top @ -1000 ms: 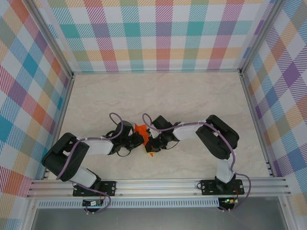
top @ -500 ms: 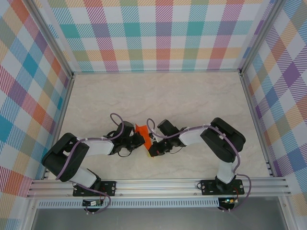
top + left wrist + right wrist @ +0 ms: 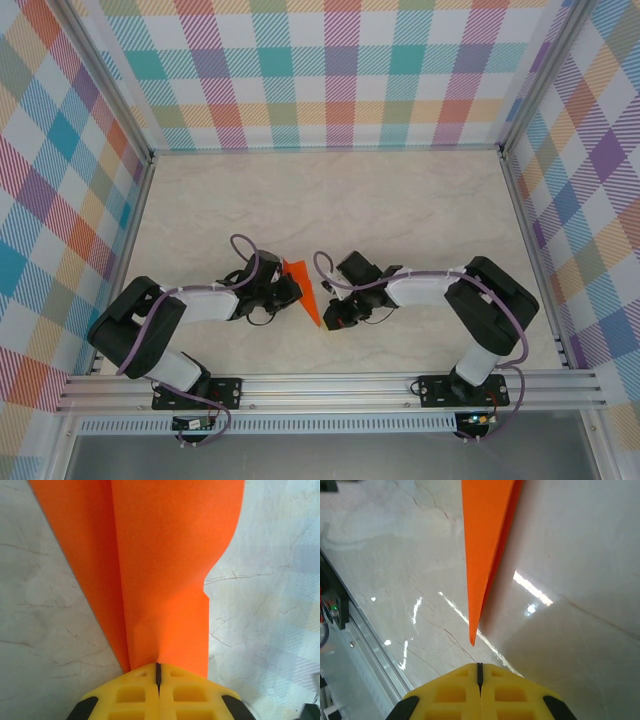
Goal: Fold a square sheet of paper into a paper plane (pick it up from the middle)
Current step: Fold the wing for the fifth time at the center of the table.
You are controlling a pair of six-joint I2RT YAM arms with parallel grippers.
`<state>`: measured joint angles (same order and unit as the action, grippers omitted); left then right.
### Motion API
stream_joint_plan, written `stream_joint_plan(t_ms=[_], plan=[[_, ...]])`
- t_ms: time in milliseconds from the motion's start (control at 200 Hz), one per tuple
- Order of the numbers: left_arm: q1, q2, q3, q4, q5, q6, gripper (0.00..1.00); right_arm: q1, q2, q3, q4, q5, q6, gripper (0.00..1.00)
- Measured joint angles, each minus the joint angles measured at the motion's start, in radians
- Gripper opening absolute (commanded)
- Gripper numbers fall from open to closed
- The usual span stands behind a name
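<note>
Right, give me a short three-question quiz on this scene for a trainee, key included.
1. True or false: the right jaws are clamped on the orange paper.
2. Which holds the paper? A) the left jaws B) the right jaws C) neither
3. In the right wrist view, which part of the paper lies nearest the jaws?

Key:
1. False. The right jaws are shut, and the paper's tip lies just ahead of them, apart.
2. A. In the left wrist view the paper runs out from between the shut left jaws.
3. Its pointed tip.
</note>
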<state>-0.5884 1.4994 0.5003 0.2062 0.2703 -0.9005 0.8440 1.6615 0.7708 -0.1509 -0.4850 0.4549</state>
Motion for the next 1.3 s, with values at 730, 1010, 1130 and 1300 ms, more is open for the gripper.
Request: stream_joint_plan(t_ms=[730, 1010, 1130, 1300], plan=[[0.001, 0.015, 0.013, 0.006, 0.002, 0.011, 0.06, 0.002, 0.19, 0.174, 0.065, 0.043, 0.072, 0.0], [0.009, 0.016, 0.036, -0.024, 0.013, 0.132, 0.11, 0.002, 0.19, 0.172, 0.053, 0.05, 0.024, 0.0], [0.031, 0.023, 0.065, -0.046, 0.021, 0.212, 0.11, 0.0, 0.186, 0.163, 0.051, 0.046, -0.009, 0.0], [0.055, 0.052, 0.099, -0.059, 0.029, 0.307, 0.1, -0.011, 0.167, 0.131, 0.052, 0.027, -0.037, 0.0]])
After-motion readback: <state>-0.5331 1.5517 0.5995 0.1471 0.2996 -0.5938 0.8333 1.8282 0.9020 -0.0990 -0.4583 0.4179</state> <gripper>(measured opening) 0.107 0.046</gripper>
